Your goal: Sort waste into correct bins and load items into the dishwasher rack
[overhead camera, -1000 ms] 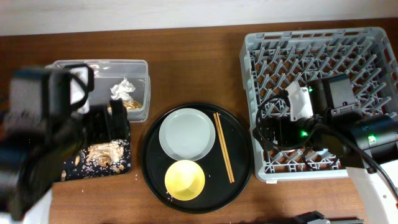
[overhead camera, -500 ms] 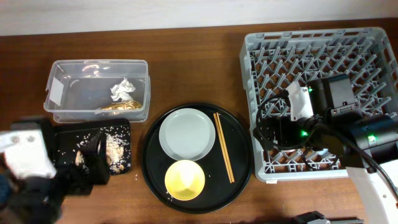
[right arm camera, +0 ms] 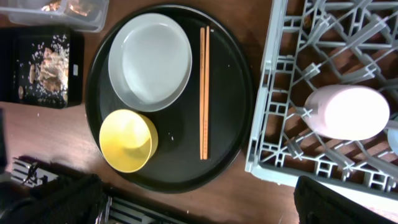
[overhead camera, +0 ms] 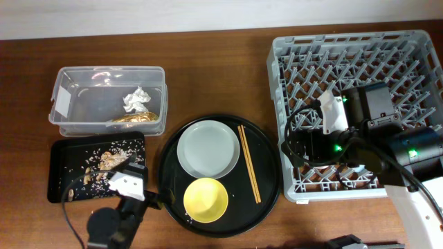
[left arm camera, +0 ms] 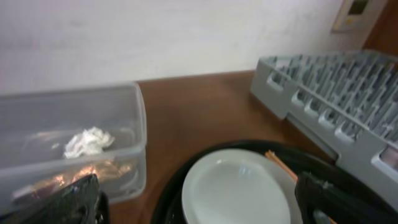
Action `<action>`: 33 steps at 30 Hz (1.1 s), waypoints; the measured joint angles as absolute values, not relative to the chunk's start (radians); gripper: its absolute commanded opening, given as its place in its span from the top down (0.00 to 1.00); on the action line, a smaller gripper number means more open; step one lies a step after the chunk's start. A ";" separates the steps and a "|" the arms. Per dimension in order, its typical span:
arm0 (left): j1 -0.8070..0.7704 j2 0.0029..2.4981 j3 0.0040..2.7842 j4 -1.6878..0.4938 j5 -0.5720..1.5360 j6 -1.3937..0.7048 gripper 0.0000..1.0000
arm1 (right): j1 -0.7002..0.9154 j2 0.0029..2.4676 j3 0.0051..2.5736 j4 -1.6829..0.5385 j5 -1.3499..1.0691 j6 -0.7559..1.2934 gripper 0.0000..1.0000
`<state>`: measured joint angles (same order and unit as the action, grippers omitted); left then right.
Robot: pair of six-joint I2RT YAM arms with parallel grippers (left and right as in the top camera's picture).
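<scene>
The crumpled white tissue (overhead camera: 138,99) and brown-gold wrapper (overhead camera: 135,117) lie in the clear box (overhead camera: 69,76). Tan scraps (overhead camera: 107,161) lie in the black rectangular tray (overhead camera: 62,176). The white plate (overhead camera: 208,149), yellow bowl (overhead camera: 205,200) and chopsticks (overhead camera: 249,164) sit on the round black tray (overhead camera: 266,190). The pink cup (right arm camera: 348,112) stands in the grey rack (overhead camera: 356,62), and a light-blue cup (right arm camera: 393,140) shows at the edge of the right wrist view. My left gripper (overhead camera: 145,183) is open and empty, between the black rectangular tray and the round tray, facing the plate (left arm camera: 239,190). My right gripper (right arm camera: 199,208) is open and empty, high over the rack's left side.
The right arm's body (overhead camera: 374,117) covers part of the rack. Bare brown table (overhead camera: 221,76) lies between the clear box and the rack. The rack's corner (left arm camera: 336,93) stands to the right in the left wrist view.
My left arm has swung from over the clear box and black rectangular tray down to the front, beside the round tray. The right arm has not moved.
</scene>
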<state>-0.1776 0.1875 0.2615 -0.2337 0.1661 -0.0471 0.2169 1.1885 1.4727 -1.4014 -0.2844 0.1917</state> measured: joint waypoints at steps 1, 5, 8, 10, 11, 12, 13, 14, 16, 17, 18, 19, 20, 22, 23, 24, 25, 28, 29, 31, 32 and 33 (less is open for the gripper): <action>-0.178 0.139 0.209 -0.178 0.171 -0.046 0.01 | 0.217 1.188 1.473 -1.399 -0.284 0.192 0.02; -0.177 0.016 0.043 -0.066 0.187 -0.045 0.01 | 0.217 1.189 1.472 -1.399 -0.284 0.192 0.02; -0.166 0.015 0.017 -0.064 0.187 -0.045 0.01 | 0.217 1.189 1.472 -1.399 -0.284 0.192 0.01; -0.161 0.015 0.017 -0.064 0.187 -0.045 0.01 | 0.217 1.189 1.472 -1.400 -0.284 0.191 0.02; -0.160 0.015 0.017 -0.064 0.187 -0.045 0.01 | 0.217 1.189 1.472 -1.400 -0.284 0.192 0.02; -0.160 0.015 0.017 -0.064 0.187 -0.045 0.01 | 0.217 1.189 1.472 -1.400 -0.284 0.192 0.02; -0.160 0.015 0.017 -0.064 0.187 -0.045 0.01 | 0.217 1.189 1.472 -1.400 -0.284 0.192 0.02; -0.160 0.015 0.017 -0.064 0.187 -0.045 0.01 | 0.217 1.189 1.472 -1.400 -0.284 0.192 0.02; -0.160 0.015 0.017 -0.064 0.187 -0.045 0.01 | 0.217 1.189 1.472 -1.400 -0.284 0.192 0.02; -0.160 0.015 0.017 -0.064 0.187 -0.045 0.01 | 0.217 1.189 1.472 -1.400 -0.284 0.192 0.02; -0.160 0.015 0.017 -0.064 0.187 -0.045 0.01 | 0.217 1.189 1.472 -1.400 -0.285 0.192 0.02; -0.160 0.015 0.017 -0.064 0.187 -0.045 0.01 | 0.217 1.189 1.472 -1.394 -0.295 0.202 0.02; -0.160 0.015 0.017 -0.064 0.187 -0.045 0.01 | 0.217 1.189 1.471 -1.360 -0.308 0.207 0.02; -0.160 0.015 0.017 -0.063 0.187 -0.045 0.00 | 0.217 1.190 1.471 -1.286 -0.332 0.211 0.01; -0.160 0.015 0.017 -0.064 0.187 -0.045 0.01 | 0.218 1.191 1.471 -1.281 -0.356 0.213 0.01; -0.160 0.015 0.017 -0.064 0.187 -0.045 0.01 | 0.227 1.192 1.471 -1.287 -0.372 0.214 0.03; -0.160 0.015 0.017 -0.064 0.187 -0.045 0.01 | 0.257 1.198 1.470 -1.303 -0.389 0.215 0.10; -0.160 0.015 0.017 -0.064 0.186 -0.045 0.01 | 0.469 1.246 1.377 -1.261 -0.406 0.262 0.10; -0.160 0.015 0.017 -0.063 0.187 -0.045 0.01 | 0.532 1.271 1.335 -1.235 -0.398 0.295 0.11; -0.160 0.014 0.017 -0.063 0.186 -0.045 0.01 | 0.669 1.347 1.212 -1.132 -0.382 0.389 0.19; -0.160 0.014 0.017 -0.063 0.187 -0.045 0.01 | 0.721 1.389 1.153 -1.071 -0.378 0.445 0.21; -0.160 0.015 0.017 -0.063 0.187 -0.045 0.01 | 0.759 1.428 1.102 -0.997 -0.374 0.495 0.25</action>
